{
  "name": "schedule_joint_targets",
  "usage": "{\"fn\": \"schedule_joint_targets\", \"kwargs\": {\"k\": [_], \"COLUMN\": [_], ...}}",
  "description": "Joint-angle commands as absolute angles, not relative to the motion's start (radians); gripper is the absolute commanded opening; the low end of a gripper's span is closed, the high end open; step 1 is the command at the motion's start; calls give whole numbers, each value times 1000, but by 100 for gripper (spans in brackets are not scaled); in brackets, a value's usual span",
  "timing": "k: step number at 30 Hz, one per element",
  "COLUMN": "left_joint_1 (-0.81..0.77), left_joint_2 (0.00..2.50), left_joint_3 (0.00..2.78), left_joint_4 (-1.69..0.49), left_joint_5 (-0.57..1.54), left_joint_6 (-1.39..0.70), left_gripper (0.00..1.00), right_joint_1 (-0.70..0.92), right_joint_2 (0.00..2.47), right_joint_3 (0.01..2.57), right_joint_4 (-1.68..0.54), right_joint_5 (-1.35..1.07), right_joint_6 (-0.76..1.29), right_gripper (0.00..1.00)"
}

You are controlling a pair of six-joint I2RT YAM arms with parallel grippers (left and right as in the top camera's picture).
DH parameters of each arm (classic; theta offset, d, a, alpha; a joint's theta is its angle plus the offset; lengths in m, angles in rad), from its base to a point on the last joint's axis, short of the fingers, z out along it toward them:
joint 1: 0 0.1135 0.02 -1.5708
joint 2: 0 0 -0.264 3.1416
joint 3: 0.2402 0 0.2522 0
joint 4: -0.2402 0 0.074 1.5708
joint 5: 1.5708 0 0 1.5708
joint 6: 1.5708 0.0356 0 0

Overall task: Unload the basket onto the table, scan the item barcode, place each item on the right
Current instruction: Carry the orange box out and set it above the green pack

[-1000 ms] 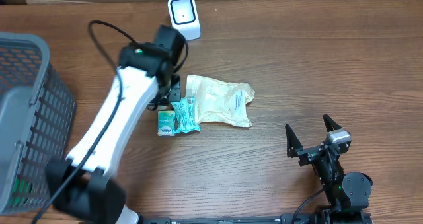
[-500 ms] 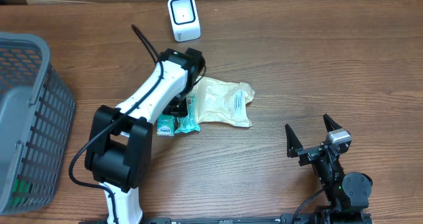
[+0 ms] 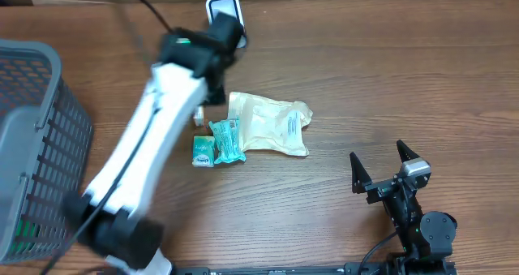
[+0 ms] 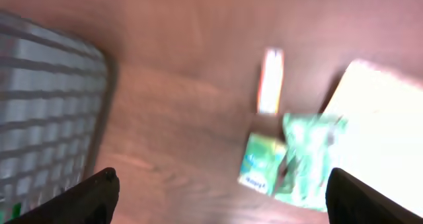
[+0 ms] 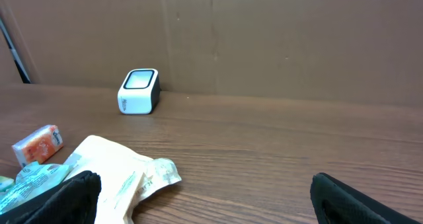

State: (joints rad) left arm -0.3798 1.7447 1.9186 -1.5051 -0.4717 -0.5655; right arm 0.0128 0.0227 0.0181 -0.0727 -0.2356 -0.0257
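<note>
My left gripper (image 3: 209,68) hangs blurred above the table, just in front of the white scanner (image 3: 225,7). In the left wrist view it (image 4: 228,197) is open, with the green box and green wrapper in view between the fingers. Below it lie a small orange packet (image 4: 269,80), a green box (image 4: 262,164), a green wrapper (image 4: 310,158) and a cream pouch (image 4: 383,131). On the overhead view these items sit mid-table: orange packet (image 3: 199,113), green box (image 3: 203,151), green wrapper (image 3: 227,139), cream pouch (image 3: 272,122). My right gripper (image 3: 378,153) rests open at the front right, well apart from them.
A grey mesh basket (image 3: 32,137) stands at the left edge. Brown cardboard (image 5: 264,39) backs the table behind the scanner (image 5: 139,90). From the right wrist, the cream pouch (image 5: 112,174) and orange packet (image 5: 38,143) lie far left.
My left gripper went from shut to open beside the item pile, then swung up and back toward the scanner. The orange packet now shows on the table. The right arm stayed still.
</note>
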Motion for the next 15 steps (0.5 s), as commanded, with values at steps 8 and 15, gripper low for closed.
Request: {"fn": "schedule_joint_targets", "kwargs": {"k": [8, 15], "left_joint_1": [125, 615], "left_joint_2": [1354, 1349], "left_joint_3": [2013, 2001], "left_joint_4": [-1540, -1539], "left_joint_5": [-494, -411], "left_joint_6": [-547, -575], "left_gripper": [100, 100], "right_joint_1": [6, 6], "right_joint_2": [22, 22], "right_joint_3": [11, 11], "right_joint_4": [-70, -70], "right_joint_5": [-229, -229], "right_joint_6": [-22, -22], "right_gripper": [100, 100]}}
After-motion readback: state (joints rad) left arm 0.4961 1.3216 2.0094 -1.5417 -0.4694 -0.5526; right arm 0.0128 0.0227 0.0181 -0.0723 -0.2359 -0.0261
